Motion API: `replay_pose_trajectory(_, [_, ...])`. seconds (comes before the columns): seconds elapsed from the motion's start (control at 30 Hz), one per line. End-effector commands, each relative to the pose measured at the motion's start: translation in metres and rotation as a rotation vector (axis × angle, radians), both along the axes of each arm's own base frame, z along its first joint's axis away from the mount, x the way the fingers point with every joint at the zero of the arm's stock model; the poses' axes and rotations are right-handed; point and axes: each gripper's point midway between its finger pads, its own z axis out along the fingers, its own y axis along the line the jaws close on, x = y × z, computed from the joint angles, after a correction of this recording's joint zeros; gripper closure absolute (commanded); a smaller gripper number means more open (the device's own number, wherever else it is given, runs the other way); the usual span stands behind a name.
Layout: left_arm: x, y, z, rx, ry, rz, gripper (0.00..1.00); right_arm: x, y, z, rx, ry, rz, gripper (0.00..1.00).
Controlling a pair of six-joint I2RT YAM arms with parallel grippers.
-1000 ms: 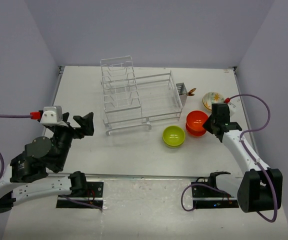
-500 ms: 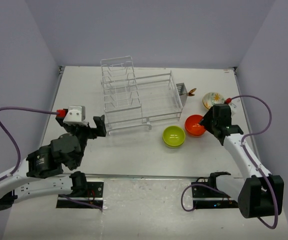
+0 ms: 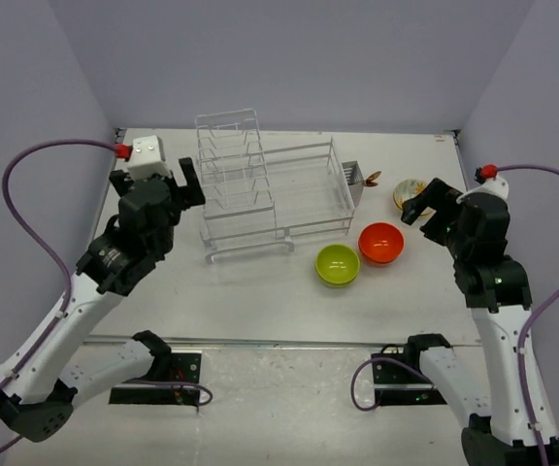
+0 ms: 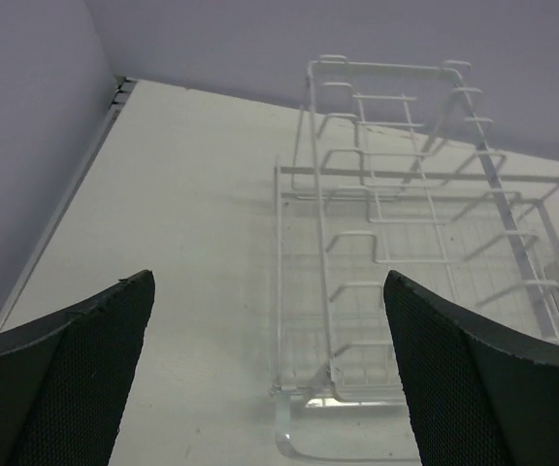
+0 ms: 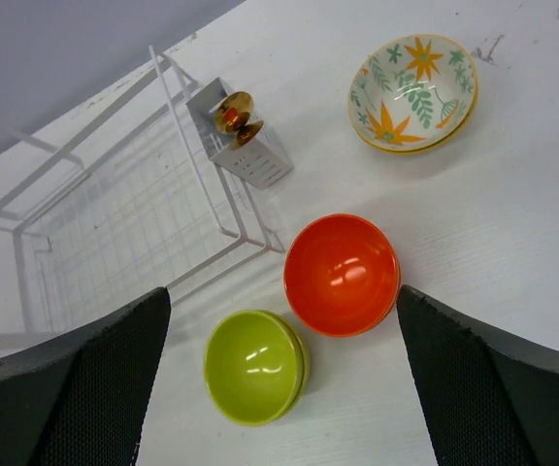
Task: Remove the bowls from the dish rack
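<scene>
The white wire dish rack (image 3: 260, 209) stands mid-table with no bowls in it; it also shows in the left wrist view (image 4: 396, 243) and the right wrist view (image 5: 115, 204). Three stacks of bowls sit on the table to its right. They are the lime-green bowls (image 3: 338, 264) (image 5: 255, 366), the orange-red bowls (image 3: 380, 243) (image 5: 342, 274) and the flower-patterned bowls (image 3: 411, 192) (image 5: 414, 92). My right gripper (image 3: 435, 216) (image 5: 282, 301) hangs open and empty above the orange-red and green bowls. My left gripper (image 3: 158, 186) (image 4: 268, 291) is open and empty, raised beside the rack's left end.
The rack's taller slotted section (image 3: 229, 155) is at its left end. The small cutlery basket (image 3: 352, 177) (image 5: 241, 146) on its right end holds a gold-brown item. Purple walls close in the table on the left, back and right.
The right gripper opened, left the orange-red bowls on the table beside the green ones, and lifted up and back. The left arm swung forward to the rack's left end.
</scene>
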Motion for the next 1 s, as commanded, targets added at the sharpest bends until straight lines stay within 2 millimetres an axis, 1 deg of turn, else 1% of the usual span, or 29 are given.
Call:
replay_pose_trajectory(0.0, [0.004,0.027,0.026,-0.12,-0.066,0.031,0.0,-0.034,-0.004,0.035,-0.089,-0.037,0.059,0.01])
replay_pose_trajectory(0.03, [0.005,0.048,0.023,-0.126,-0.066,0.069,0.0,-0.038,-0.006,0.043,-0.11,-0.055,0.063,0.01])
replay_pose_trajectory(0.07, [0.005,0.057,0.02,-0.127,-0.061,0.082,0.0,-0.046,-0.009,0.049,-0.144,-0.068,0.069,0.01])
replay_pose_trajectory(0.1, [0.006,0.078,0.016,-0.129,-0.058,0.133,0.0,-0.052,-0.012,0.066,-0.158,-0.11,0.061,0.01])
replay_pose_trajectory(0.13, [0.002,0.079,0.008,-0.127,-0.034,0.106,0.0,-0.056,-0.015,0.073,-0.178,-0.123,0.056,0.01])
replay_pose_trajectory(0.17, [0.0,0.082,0.005,-0.13,-0.025,0.103,0.0,-0.065,-0.021,0.079,-0.216,-0.142,0.043,0.01])
replay_pose_trajectory(0.2, [-0.009,0.086,0.007,-0.134,-0.045,0.106,0.0,-0.07,-0.025,0.086,-0.228,-0.165,0.031,0.01])
replay_pose_trajectory(0.23, [-0.014,0.088,-0.002,-0.13,-0.031,0.116,0.0,-0.074,-0.028,0.09,-0.24,-0.178,0.017,0.01])
replay_pose_trajectory(0.27, [-0.02,0.09,-0.004,-0.132,-0.038,0.119,0.0,-0.081,-0.031,0.093,-0.252,-0.201,0.007,0.01])
replay_pose_trajectory(0.3, [-0.032,0.094,-0.004,-0.139,-0.066,0.128,0.0,-0.084,-0.03,0.093,-0.254,-0.211,0.012,0.01])
replay_pose_trajectory(0.37, [-0.043,0.098,-0.01,-0.139,-0.073,0.135,0.0,-0.089,-0.027,0.094,-0.256,-0.244,0.031,0.01])
replay_pose_trajectory(0.4, [-0.053,0.102,-0.013,-0.141,-0.093,0.146,0.0,-0.089,-0.024,0.092,-0.245,-0.253,0.048,0.01])
replay_pose_trajectory(0.47, [-0.06,0.104,-0.017,-0.147,-0.111,0.15,0.0,-0.086,-0.019,0.085,-0.216,-0.257,0.061,0.01])
replay_pose_trajectory(0.53, [-0.067,0.108,-0.032,-0.144,-0.116,0.166,0.0,-0.085,-0.014,0.079,-0.2,-0.263,0.08,0.01])
replay_pose_trajectory(0.57, [-0.067,0.11,-0.031,-0.144,-0.121,0.173,0.0,-0.083,-0.014,0.075,-0.201,-0.258,0.079,0.01])
replay_pose_trajectory(0.6, [-0.067,0.112,-0.038,-0.132,-0.12,0.184,0.0,-0.083,-0.015,0.073,-0.202,-0.26,0.074,0.01])
replay_pose_trajectory(0.77, [-0.063,0.111,-0.056,-0.102,-0.092,0.174,0.0,-0.074,-0.015,0.059,-0.226,-0.25,0.083,0.01])
replay_pose_trajectory(0.97, [-0.06,0.112,-0.066,-0.096,-0.091,0.184,0.0,-0.072,-0.017,0.057,-0.23,-0.262,0.072,0.01])
